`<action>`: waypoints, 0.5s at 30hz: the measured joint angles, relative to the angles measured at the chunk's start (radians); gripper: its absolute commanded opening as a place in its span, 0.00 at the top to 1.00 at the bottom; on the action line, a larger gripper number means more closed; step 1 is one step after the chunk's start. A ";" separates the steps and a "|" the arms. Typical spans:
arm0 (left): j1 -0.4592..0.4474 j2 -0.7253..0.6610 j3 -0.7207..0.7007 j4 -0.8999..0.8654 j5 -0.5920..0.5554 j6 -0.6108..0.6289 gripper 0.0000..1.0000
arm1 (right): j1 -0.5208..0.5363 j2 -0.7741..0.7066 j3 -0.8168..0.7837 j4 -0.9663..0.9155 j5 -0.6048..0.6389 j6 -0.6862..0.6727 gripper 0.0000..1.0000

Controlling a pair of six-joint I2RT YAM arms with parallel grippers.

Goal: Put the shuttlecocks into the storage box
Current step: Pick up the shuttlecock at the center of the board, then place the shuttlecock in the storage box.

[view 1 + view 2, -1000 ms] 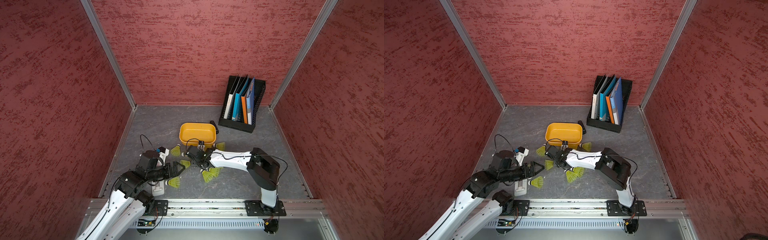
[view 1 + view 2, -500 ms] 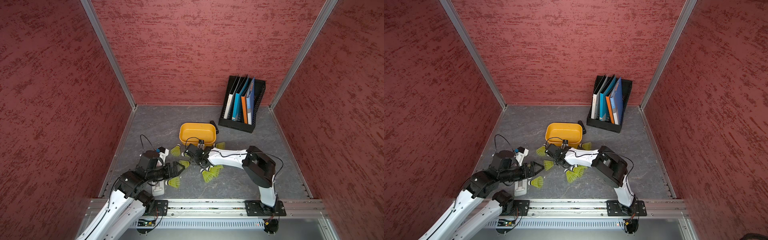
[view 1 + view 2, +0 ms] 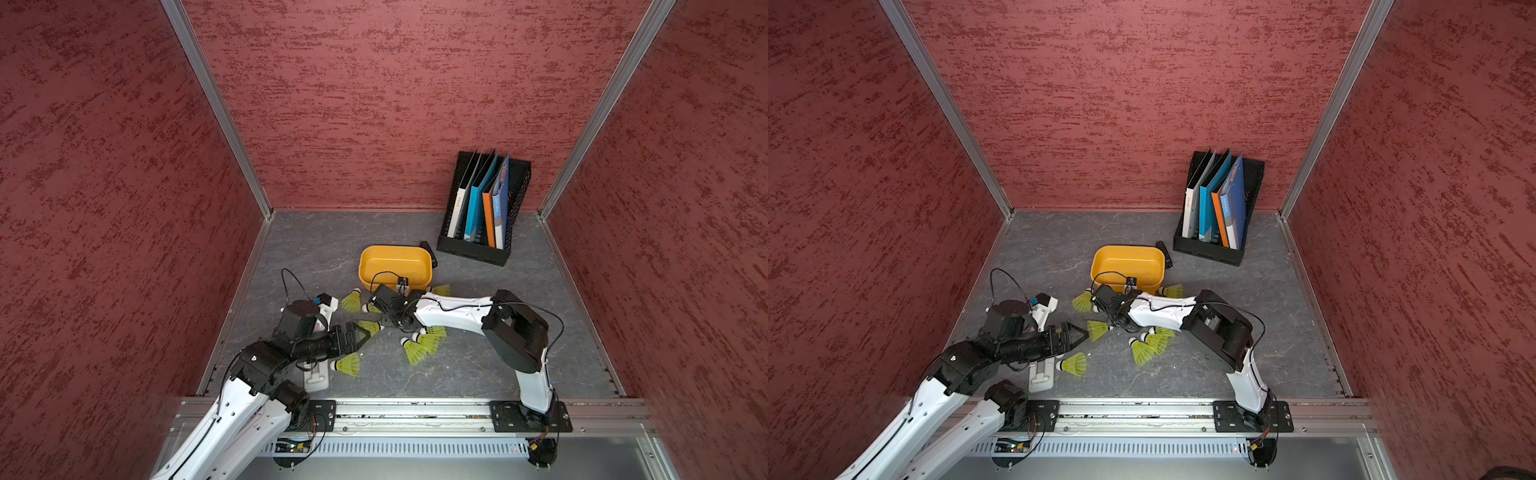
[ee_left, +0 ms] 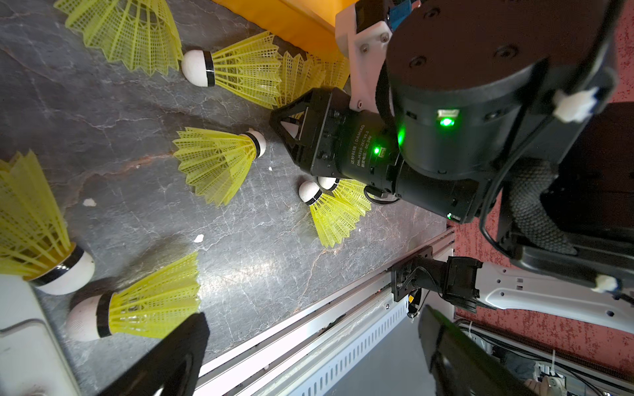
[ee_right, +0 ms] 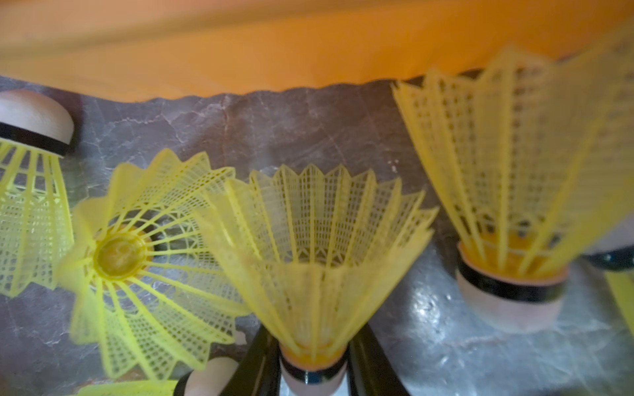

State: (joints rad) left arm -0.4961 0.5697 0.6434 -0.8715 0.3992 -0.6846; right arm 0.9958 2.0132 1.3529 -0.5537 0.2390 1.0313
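Observation:
The storage box, an orange-yellow tub, stands mid-table with nothing inside. Several yellow-green shuttlecocks lie scattered in front of it. My right gripper points down just before the box's near wall. It is shut on the white cork of one shuttlecock, whose skirt fans toward that wall. The wrist hides this shuttlecock in both top views. My left gripper is wide open and rolled on its side. Its tip is beside another shuttlecock, and nothing lies between its fingers.
A black mesh file rack with folders stands at the back right. A small black object lies by the box's far right corner. A flat white device lies near the front rail, under my left arm. Red walls close three sides.
My right wrist has edged toward the front of the box and its elbow has drawn in with it. The left arm has not moved.

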 measured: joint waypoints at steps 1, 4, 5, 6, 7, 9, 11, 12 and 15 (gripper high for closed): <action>0.000 0.002 0.000 0.001 0.000 0.000 0.00 | 0.000 0.000 0.000 0.000 0.000 0.000 0.74; 0.000 0.004 0.000 0.004 0.000 0.000 0.00 | 0.000 0.000 0.000 -0.001 0.000 -0.001 0.75; -0.001 0.005 0.000 0.005 0.000 0.000 0.00 | 0.000 0.000 0.000 -0.001 0.000 -0.001 0.75; -0.002 0.005 0.000 0.005 0.000 0.000 0.00 | 0.000 0.000 0.000 -0.001 0.000 -0.003 0.75; -0.003 0.005 0.000 0.005 0.000 0.000 0.00 | 0.000 0.000 0.000 -0.002 0.000 -0.003 0.75; -0.003 0.005 0.000 0.005 0.000 0.000 0.00 | 0.000 -0.002 0.000 -0.006 0.000 -0.004 0.76; -0.003 0.005 0.000 0.005 0.000 0.000 0.00 | 0.000 -0.011 -0.002 -0.022 -0.002 -0.007 0.76; -0.003 0.005 0.000 0.005 0.000 0.000 0.00 | 0.000 -0.021 -0.006 -0.030 -0.002 -0.008 0.77; -0.003 0.007 0.000 0.013 -0.001 0.000 0.00 | 0.000 -0.076 -0.024 -0.061 -0.003 -0.014 0.77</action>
State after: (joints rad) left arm -0.4995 0.5770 0.6434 -0.8581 0.3985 -0.6842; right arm 0.9958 1.9377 1.3293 -0.6144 0.2363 1.0168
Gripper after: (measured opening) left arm 0.996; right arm 0.294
